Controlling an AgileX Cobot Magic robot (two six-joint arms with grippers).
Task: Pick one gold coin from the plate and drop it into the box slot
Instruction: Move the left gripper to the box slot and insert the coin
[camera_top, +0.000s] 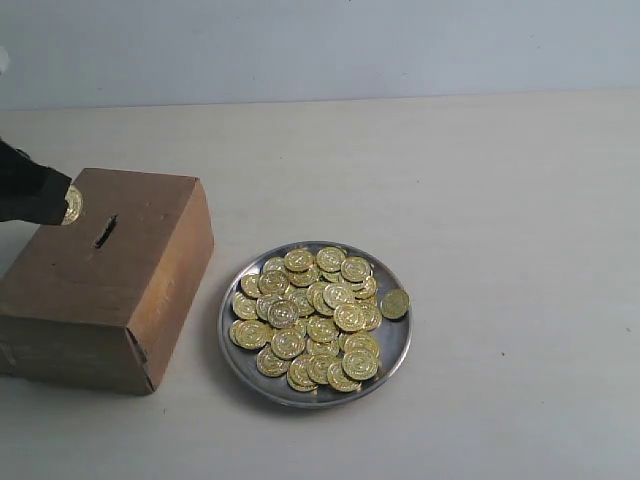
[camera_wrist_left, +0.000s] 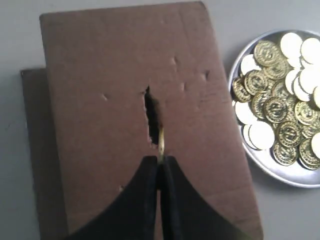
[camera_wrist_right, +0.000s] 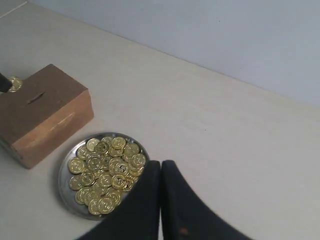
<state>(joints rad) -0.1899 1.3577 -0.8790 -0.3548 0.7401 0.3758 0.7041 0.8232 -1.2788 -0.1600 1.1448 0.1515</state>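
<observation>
My left gripper (camera_wrist_left: 160, 159) is shut on a gold coin (camera_wrist_left: 161, 142), held edge-on just above the near end of the box slot (camera_wrist_left: 151, 116). In the exterior view that coin (camera_top: 72, 204) shows at the black left gripper (camera_top: 62, 203), a little left of the box slot (camera_top: 105, 231) on the brown box (camera_top: 110, 275). The silver plate (camera_top: 385, 360) lies right of the box, heaped with several gold coins (camera_top: 310, 315). My right gripper (camera_wrist_right: 160, 163) is shut and empty, high above the table beside the plate (camera_wrist_right: 65, 172).
The box (camera_wrist_right: 45, 112) and the plate stand on a pale table (camera_top: 500, 200) with a grey wall behind. One coin (camera_top: 395, 304) rests against the plate's right rim.
</observation>
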